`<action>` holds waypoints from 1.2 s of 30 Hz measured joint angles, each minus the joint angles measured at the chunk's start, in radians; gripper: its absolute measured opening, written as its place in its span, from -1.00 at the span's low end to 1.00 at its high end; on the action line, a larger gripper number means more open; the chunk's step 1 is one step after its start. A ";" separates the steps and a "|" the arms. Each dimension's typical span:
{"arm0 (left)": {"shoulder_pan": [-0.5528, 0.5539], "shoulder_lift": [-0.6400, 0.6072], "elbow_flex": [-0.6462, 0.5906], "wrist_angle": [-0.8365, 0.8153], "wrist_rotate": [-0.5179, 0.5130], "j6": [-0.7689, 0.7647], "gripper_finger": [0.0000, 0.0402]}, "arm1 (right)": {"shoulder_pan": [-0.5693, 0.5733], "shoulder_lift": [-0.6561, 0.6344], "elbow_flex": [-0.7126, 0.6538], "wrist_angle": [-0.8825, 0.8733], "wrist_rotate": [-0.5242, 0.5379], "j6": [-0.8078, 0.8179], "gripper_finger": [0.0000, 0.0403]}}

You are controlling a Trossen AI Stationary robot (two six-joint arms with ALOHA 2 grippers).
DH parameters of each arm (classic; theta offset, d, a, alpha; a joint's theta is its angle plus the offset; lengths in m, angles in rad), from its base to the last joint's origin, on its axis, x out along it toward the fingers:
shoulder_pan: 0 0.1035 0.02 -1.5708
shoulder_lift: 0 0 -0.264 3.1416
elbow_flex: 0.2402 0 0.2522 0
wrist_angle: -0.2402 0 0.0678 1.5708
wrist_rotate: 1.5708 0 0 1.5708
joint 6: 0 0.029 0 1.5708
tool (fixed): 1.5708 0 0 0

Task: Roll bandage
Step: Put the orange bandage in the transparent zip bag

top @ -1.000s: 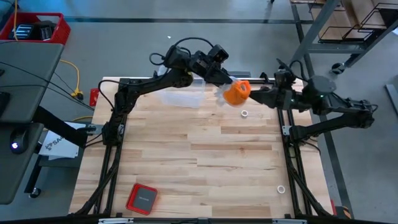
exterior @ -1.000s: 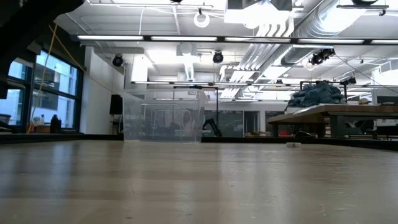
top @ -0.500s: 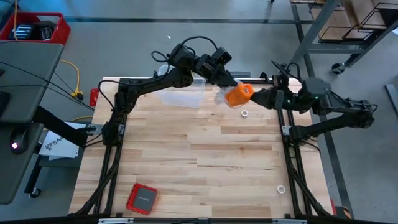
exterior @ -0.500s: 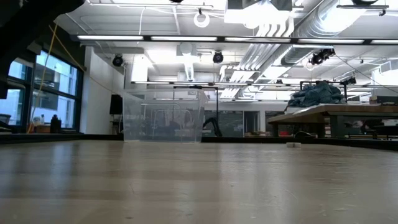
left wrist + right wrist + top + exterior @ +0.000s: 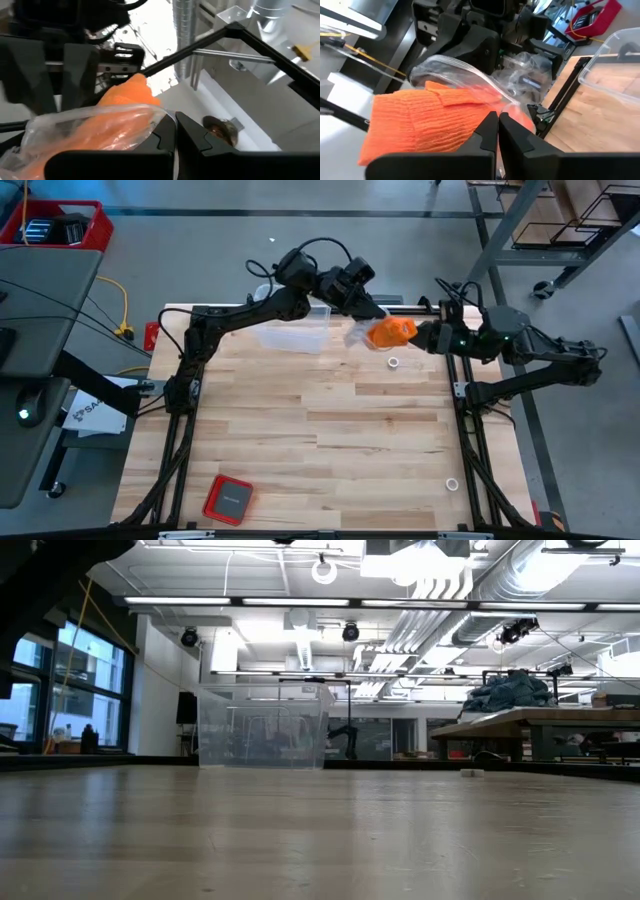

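My left gripper (image 5: 368, 312) pinches the plastic bag (image 5: 85, 125); my right gripper (image 5: 418, 335) grips the orange bandage (image 5: 390, 331) to hold it while the left lets go and regrasps.

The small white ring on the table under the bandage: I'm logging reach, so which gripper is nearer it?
Right. The right gripper is nearer the ring, though held high above the table; the left gripper lies farther off, beyond the bandage.

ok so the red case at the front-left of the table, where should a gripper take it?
The red square case lies flat on the table, slightly rotated, far from both grippers. Probably best from straight above, fingers across two opposite straight edges, wrist turned to match its rotation. It looks low, so a side approach would likely offer little to pinch.
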State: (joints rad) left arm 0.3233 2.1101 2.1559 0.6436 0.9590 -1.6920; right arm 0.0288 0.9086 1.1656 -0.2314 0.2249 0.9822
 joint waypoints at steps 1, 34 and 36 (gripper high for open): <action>0.000 0.000 0.000 -0.031 0.001 0.024 -1.00 | 0.002 -0.001 0.000 -0.001 0.004 0.004 -0.99; 0.053 0.002 0.000 -0.794 0.190 0.578 -0.50 | 0.007 -0.073 0.000 -0.198 0.058 0.110 -1.00; 0.053 0.002 0.000 -0.798 0.191 0.580 -0.50 | 0.007 -0.071 0.000 -0.198 0.060 0.114 -1.00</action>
State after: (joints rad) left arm 0.3759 2.1120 2.1555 -0.1547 1.1496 -1.1121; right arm 0.0357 0.8371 1.1658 -0.4294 0.2852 1.0958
